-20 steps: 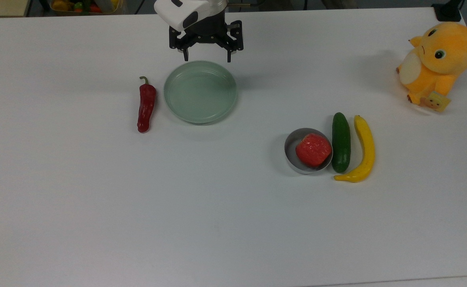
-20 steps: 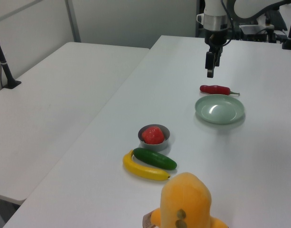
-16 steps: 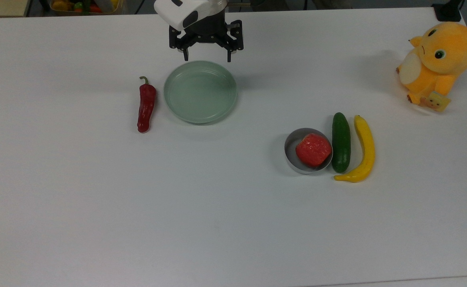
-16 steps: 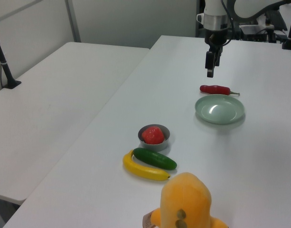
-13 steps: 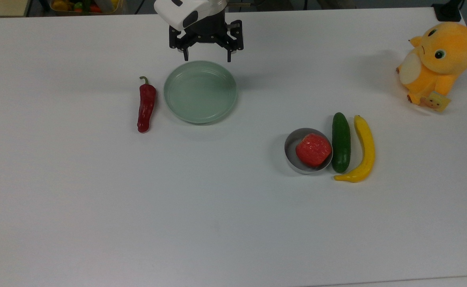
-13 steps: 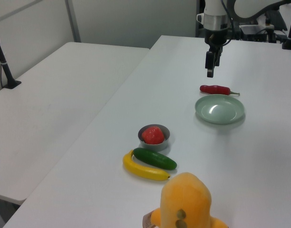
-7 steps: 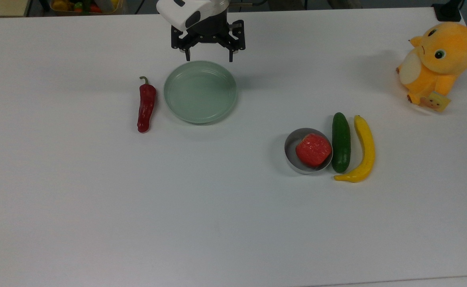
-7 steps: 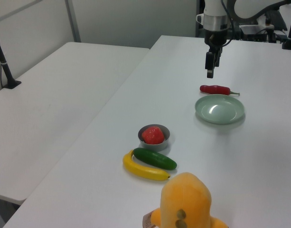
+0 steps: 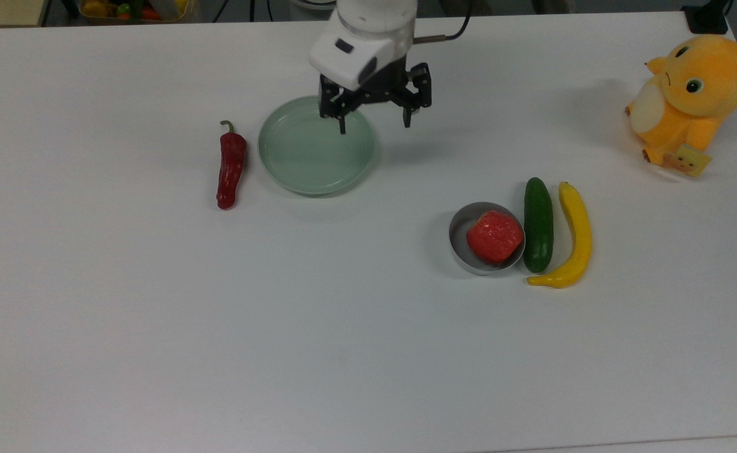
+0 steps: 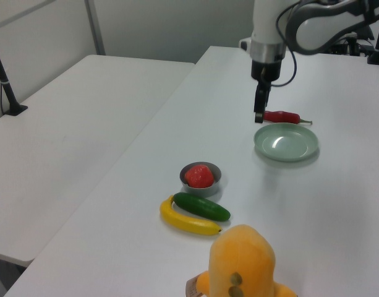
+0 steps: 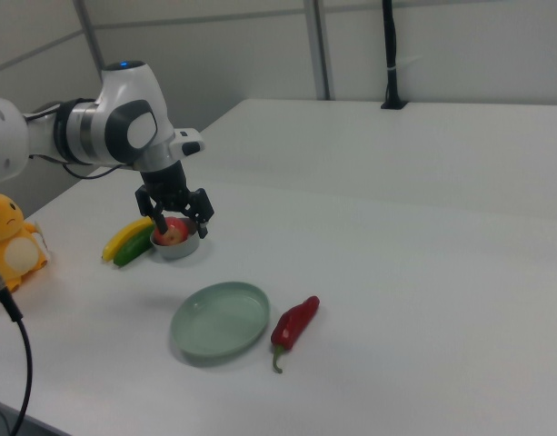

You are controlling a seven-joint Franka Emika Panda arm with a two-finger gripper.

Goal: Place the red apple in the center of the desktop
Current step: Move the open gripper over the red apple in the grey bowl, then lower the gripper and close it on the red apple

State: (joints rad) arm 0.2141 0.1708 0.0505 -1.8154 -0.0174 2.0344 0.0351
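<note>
Top view, speckled red apple [image 9: 495, 236], round metal bowl [image 9: 460, 236]

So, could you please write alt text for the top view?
An open gripper hangs over the green plate's rim on a white desktop. The apple sits in a grey bowl beside a cucumber and banana.

The tool [image 9: 373, 124] is no longer beyond the far rim of the pale-green plate [image 9: 293, 170]: in the top view it now sits further toward the top view's right and lower in the picture, one fingertip over the plate's upper right part and the other past its rim over the bare worktop [image 9: 155, 314]. In the left view the tool [image 10: 259, 115] hangs lower and further toward the left view's left, closer to the plate [image 10: 300, 150]. Its fingers are spread apart as before.
</note>
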